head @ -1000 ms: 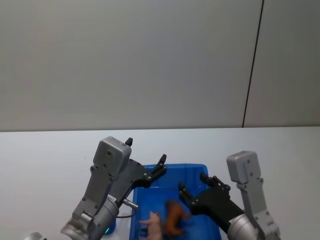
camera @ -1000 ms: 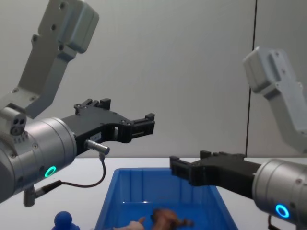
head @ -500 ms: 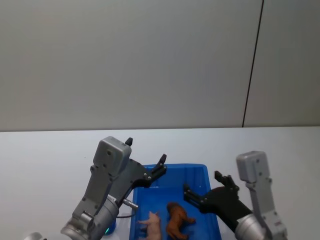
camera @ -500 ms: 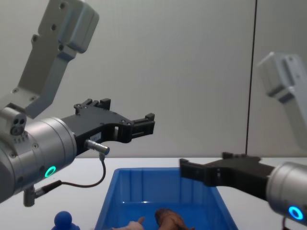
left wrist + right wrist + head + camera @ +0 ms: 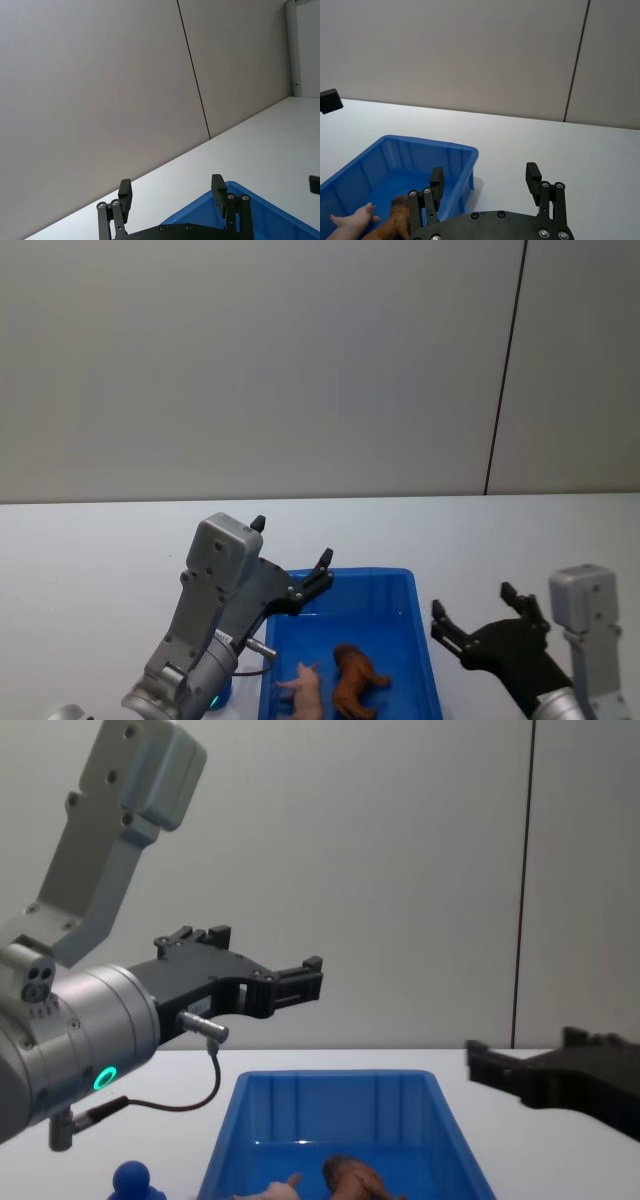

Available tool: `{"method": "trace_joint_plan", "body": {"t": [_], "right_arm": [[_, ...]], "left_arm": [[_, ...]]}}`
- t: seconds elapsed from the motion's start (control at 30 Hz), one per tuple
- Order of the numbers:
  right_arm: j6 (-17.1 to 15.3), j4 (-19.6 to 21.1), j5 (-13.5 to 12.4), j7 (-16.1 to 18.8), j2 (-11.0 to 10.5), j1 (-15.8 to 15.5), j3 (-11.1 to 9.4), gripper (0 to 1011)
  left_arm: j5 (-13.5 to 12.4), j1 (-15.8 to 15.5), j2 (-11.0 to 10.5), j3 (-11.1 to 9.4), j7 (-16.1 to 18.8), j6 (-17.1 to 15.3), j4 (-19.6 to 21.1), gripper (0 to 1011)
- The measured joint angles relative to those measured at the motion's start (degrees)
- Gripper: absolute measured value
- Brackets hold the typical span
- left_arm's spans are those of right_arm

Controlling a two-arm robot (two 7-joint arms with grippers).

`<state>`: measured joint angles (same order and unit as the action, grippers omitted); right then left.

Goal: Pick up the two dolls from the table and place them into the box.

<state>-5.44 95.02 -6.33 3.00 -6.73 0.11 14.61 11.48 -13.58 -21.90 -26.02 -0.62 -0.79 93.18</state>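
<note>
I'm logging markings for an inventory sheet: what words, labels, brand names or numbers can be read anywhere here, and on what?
None can be read. The blue box, the brown doll, the pink doll, the white table, the open left gripper and the open right gripper bear no legible text. The green ring light on the left arm carries no lettering.

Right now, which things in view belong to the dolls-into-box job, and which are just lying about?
Job:
brown doll and pink doll, both inside the blue box
white table
left gripper, open, raised by the box's left side
right gripper, open, right of the box

Lying about:
small blue knobbed object, on the table left of the box
</note>
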Motion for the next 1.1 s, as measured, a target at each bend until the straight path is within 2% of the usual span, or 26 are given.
{"method": "trace_joint_plan", "body": {"t": [0.33, 0.57, 0.77, 1.1], "right_arm": [[2.76, 1.81, -0.44, -2.49, -1.61, -2.46, -0.94, 1001], [3.68, 2.46, -0.61, -3.35, -2.15, -3.31, -1.27, 1001], [4.19, 2.79, -0.68, -3.81, -2.45, -3.78, -1.45, 1001], [4.64, 3.08, -0.74, -4.20, -2.70, -4.18, -1.62, 1001]], "left_arm": [[0.00, 0.03, -0.01, 0.05, 0.00, -0.05, 0.02, 1001], [0.77, 0.62, -0.72, 0.54, 0.78, -1.47, 0.79, 1001], [2.69, 1.89, -2.10, 1.52, 2.77, -4.08, 2.23, 1001], [7.35, 4.76, -5.34, 3.72, 6.40, -8.48, 4.88, 1001]]}}
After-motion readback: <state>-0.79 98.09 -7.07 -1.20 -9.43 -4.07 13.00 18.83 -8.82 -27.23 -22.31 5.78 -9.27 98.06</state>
